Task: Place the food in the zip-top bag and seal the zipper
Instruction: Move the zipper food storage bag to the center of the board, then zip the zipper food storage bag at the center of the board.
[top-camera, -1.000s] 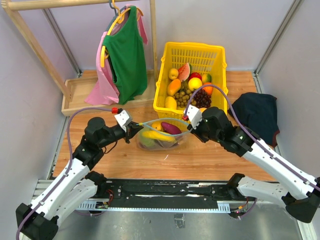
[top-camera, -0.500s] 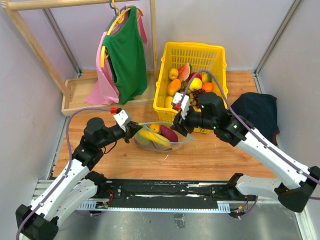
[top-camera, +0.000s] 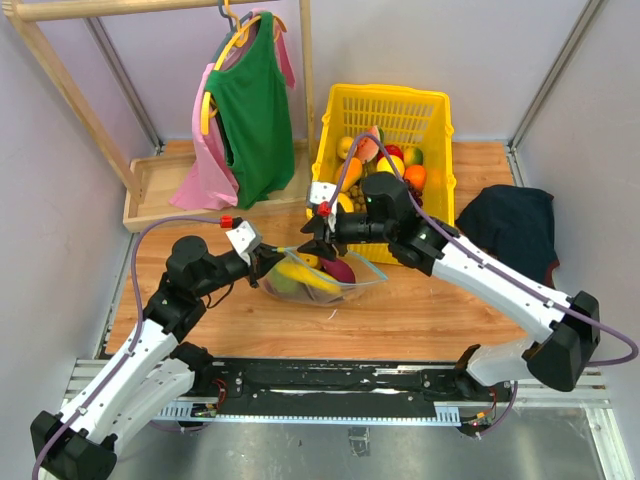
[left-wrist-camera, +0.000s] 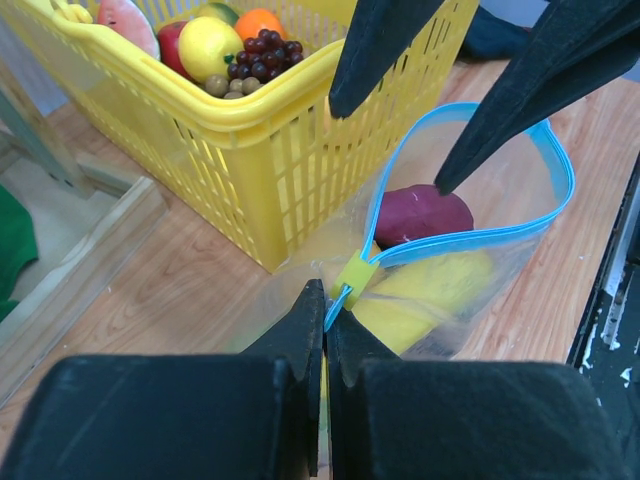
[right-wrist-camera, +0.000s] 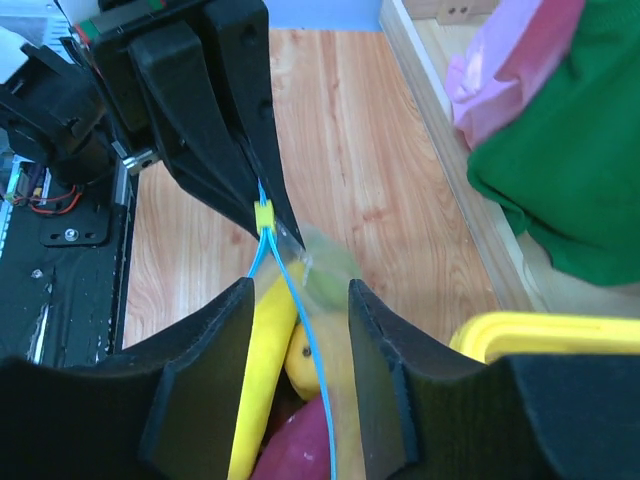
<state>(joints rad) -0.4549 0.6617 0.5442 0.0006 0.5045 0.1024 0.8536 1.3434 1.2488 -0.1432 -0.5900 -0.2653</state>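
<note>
The clear zip-top bag (top-camera: 352, 283) lies on the wooden table in front of the basket, holding food: a yellow banana (left-wrist-camera: 430, 290), a dark purple piece (left-wrist-camera: 425, 213) and a green piece (right-wrist-camera: 330, 285). Its light-blue zipper (left-wrist-camera: 470, 237) gapes in a loop, with a yellow slider tab (left-wrist-camera: 352, 275) at the left end. My left gripper (left-wrist-camera: 325, 320) is shut on the bag's left corner just behind that tab. My right gripper (right-wrist-camera: 300, 290) hangs open over the bag's left part, its fingers (right-wrist-camera: 215, 360) straddling the two zipper strips close to the slider (right-wrist-camera: 263, 215).
A yellow basket (top-camera: 335, 150) with more toy fruit stands right behind the bag. A wooden rack with a green and a pink garment (top-camera: 250, 110) stands at the back left. A dark cloth (top-camera: 515, 225) lies at the right.
My right gripper has left the bag's right end, opened, and moved left over the bag toward the left gripper. The bag's mouth now gapes wider. The left gripper kept its hold.
</note>
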